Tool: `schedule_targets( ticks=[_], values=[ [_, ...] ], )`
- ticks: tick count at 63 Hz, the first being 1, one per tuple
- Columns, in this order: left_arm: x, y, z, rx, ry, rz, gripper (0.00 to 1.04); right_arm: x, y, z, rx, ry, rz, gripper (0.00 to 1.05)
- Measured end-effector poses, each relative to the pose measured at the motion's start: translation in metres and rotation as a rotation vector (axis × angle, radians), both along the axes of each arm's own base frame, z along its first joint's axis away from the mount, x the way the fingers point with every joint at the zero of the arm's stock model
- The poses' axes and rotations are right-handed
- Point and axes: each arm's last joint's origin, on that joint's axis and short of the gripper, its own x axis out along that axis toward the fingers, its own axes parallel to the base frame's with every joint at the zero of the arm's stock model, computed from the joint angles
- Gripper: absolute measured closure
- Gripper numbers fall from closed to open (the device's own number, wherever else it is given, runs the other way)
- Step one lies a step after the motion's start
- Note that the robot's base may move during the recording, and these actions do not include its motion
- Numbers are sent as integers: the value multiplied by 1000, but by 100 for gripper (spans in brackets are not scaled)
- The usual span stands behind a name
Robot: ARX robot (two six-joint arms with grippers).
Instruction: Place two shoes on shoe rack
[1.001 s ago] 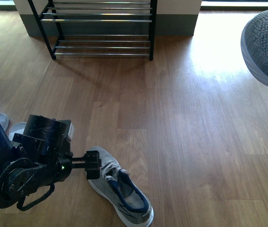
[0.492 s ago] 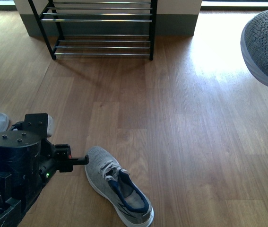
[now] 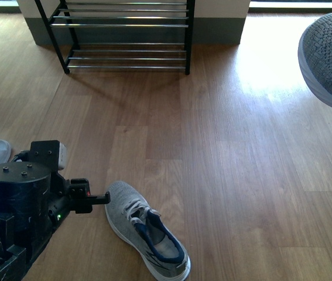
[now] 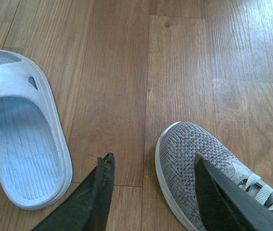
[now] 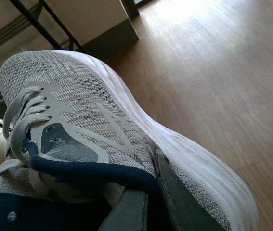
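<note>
Front camera gives me the wide shot. The rack [image 3: 122,35] stands against the far wall. The floor shoe [image 3: 147,231] lies close in on the wood floor [image 3: 242,146], well apart from the rack, with its toe up-left and its heel at the bottom edge. My left gripper [image 3: 101,198] reaches in from the left, its tip just beside that toe. In the top right corner I only get the toe of the lifted shoe [image 3: 329,55], up in the air. The right gripper is out of this shot.

The left wrist camera shows what the front one hides: the left gripper is about half open and grasping nothing. One finger [image 4: 95,197] hangs over bare board between a pale slipper [image 4: 16,130] and the floor shoe. The other finger [image 4: 213,192] lies across the grey knit of the toe, and I can't tell whether it touches. The slipper sits footbed up, just beside the gripper. On the front camera it is hidden behind my left arm.

The right wrist camera is the only one showing my right gripper [image 5: 150,207]. It is clamped on the collar of the lifted shoe, one finger [image 5: 126,214] inside against the navy lining, the other [image 5: 179,207] outside on the knit by the white sole. Black bars of the rack show behind the shoe's toe, with floor beyond. Neither shoe is on the rack: one is in my right grip, one is on the floor by my left.
</note>
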Motion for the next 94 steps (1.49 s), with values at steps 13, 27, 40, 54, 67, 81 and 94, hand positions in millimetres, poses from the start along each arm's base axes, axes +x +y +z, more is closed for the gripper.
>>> schedule_targets(
  ticks=[13, 27, 40, 54, 67, 81, 94],
  values=[
    [0, 0, 0, 1, 0, -3, 28, 0, 0, 0, 0, 0, 0, 103],
    [0, 0, 0, 0, 0, -2, 61, 0, 0, 0, 0, 0, 0, 103],
    [-43, 42, 58, -9, 100, -76, 96, 0, 0, 0, 1, -1, 5, 103],
    [-119, 76, 231, 64, -611, 38, 66, 0, 1, 0, 2, -2, 11, 103],
    [-122, 76, 238, 69, -658, 35, 27, 0, 0, 0, -2, 1, -5, 103],
    [-117, 67, 224, -29, -111, 233, 10, 0, 0, 0, 0, 1, 1, 103],
    [-60, 25, 191, -148, 121, 21, 9, 0, 0, 0, 0, 1, 1, 103]
  ],
)
